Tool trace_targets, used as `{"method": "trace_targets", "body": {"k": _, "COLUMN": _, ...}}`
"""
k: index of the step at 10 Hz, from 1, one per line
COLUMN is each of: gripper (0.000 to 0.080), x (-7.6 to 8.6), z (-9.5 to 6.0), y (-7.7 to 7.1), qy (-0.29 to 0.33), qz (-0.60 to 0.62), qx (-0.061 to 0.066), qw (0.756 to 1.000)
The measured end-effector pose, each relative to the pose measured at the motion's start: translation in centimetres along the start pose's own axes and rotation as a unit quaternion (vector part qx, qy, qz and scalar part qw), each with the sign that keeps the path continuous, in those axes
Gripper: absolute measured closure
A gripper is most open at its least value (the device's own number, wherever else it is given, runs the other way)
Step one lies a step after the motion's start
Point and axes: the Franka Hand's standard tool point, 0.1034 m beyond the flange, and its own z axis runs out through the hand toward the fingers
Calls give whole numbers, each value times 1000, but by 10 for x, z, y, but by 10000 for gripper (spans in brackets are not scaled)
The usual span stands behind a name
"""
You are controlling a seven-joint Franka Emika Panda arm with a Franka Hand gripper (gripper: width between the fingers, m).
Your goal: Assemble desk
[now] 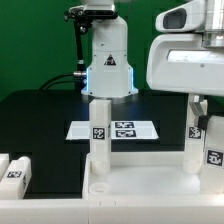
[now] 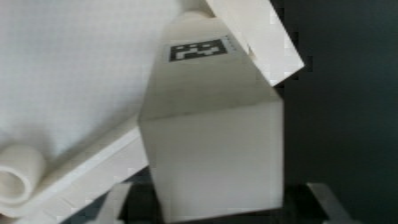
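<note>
The white desk tabletop point(image 1: 140, 192) lies at the front of the exterior view with its rim up. A white leg point(image 1: 99, 135) with a tag stands in its socket on the exterior view's left. On the right a second leg point(image 1: 196, 140) stands upright, and my gripper point(image 1: 198, 112) comes down over it. In the wrist view this leg point(image 2: 214, 140) sits between my two fingers point(image 2: 128, 203). The gripper point(image 2: 228, 205) is closed on it. The tabletop point(image 2: 71, 90) fills the space beside the leg.
The marker board point(image 1: 122, 128) lies flat on the black table behind the tabletop. Two loose white legs point(image 1: 15, 170) rest at the exterior view's lower left. Another tagged leg point(image 1: 214, 150) stands at the right edge. The arm's base point(image 1: 108, 65) rises at the back.
</note>
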Motion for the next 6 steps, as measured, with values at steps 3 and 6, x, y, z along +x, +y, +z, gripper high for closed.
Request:
{"method": "trace_targets", "body": {"k": 3, "gripper": 519, "x": -6, "z": -2, "y": 7, "qy": -1, "qz": 247, "qx": -12, "qw": 969}}
{"method": "trace_targets", "body": {"k": 6, "gripper": 519, "x": -6, "z": -1, "y": 13, "qy": -4, "qz": 380, "qx": -18, "qw": 925}}
